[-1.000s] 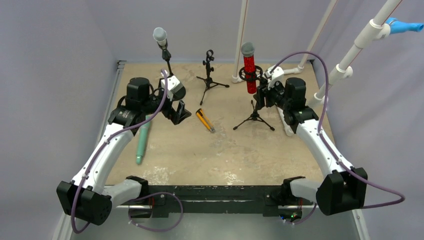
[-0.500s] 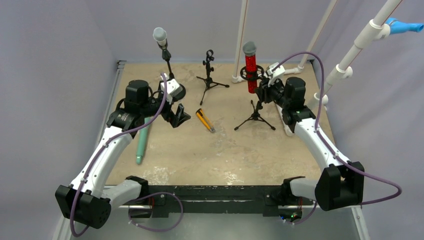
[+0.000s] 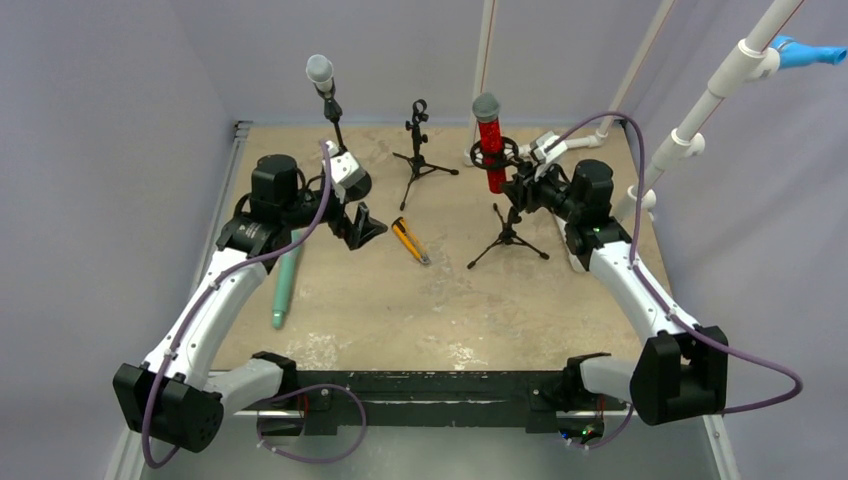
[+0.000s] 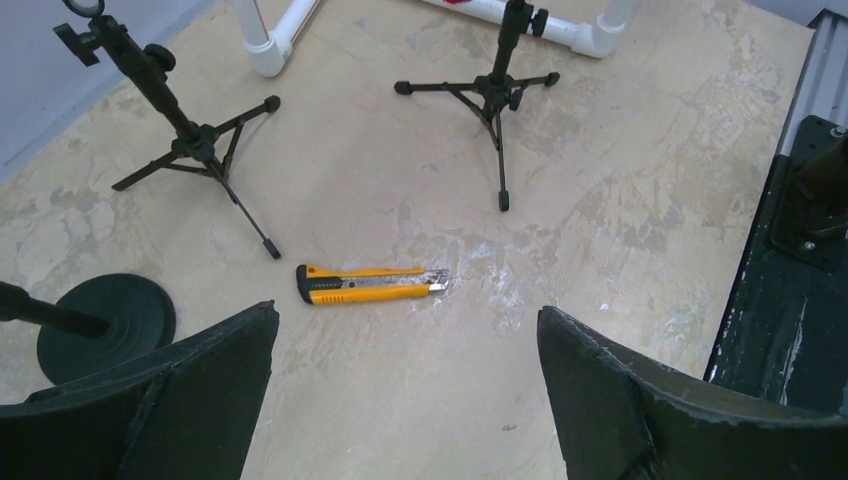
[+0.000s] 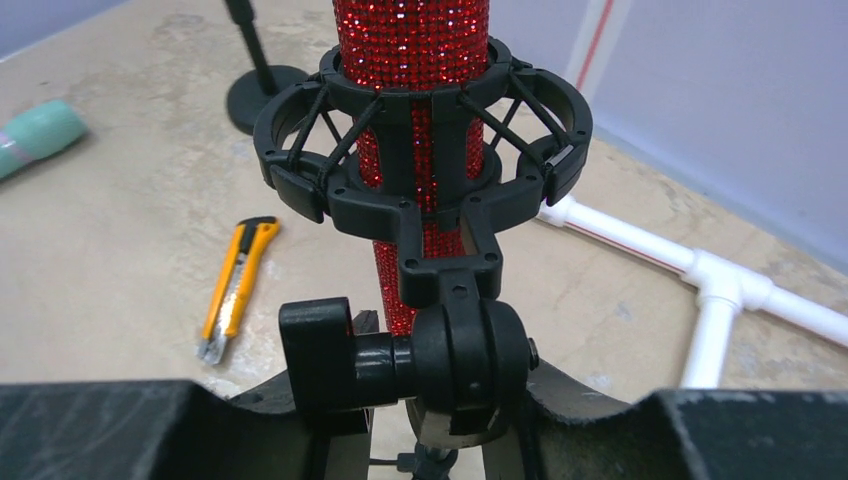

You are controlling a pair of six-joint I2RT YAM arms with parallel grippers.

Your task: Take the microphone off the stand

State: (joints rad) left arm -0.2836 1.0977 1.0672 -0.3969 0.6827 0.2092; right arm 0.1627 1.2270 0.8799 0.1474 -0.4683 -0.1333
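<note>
Gripping, right claw (image 5: 435,415): my pads are closed on the stand (image 3: 508,230) at its swivel joint. One pad sits on each side of the knob, just under the shock mount (image 5: 420,210).
Red microphone (image 5: 415,40): seated in the ring of the shock mount, on top of the stand, at the far right-centre of the worktop (image 3: 400,300). Grey mesh head is up. From overhead it leans slightly left.
Stand legs: three, spread. I cannot tell whether all of them touch the worktop.
Left claw (image 4: 407,330): jaws spread wide and holding nothing. It hangs over the worktop, near the utility knife (image 4: 370,284) and not touching it.
Utility knife: yellow and black, lying flat between my two claws.
Second tripod stand (image 4: 185,135): upright at far centre, its clip empty.
Grey microphone (image 3: 319,70): on a round-base stand at far left, beyond my left claw.
Teal tube (image 3: 285,280): lying flat at the left, beside my left arm.
White pipes (image 5: 700,270): on the worktop at the far edge, beyond the red microphone.
</note>
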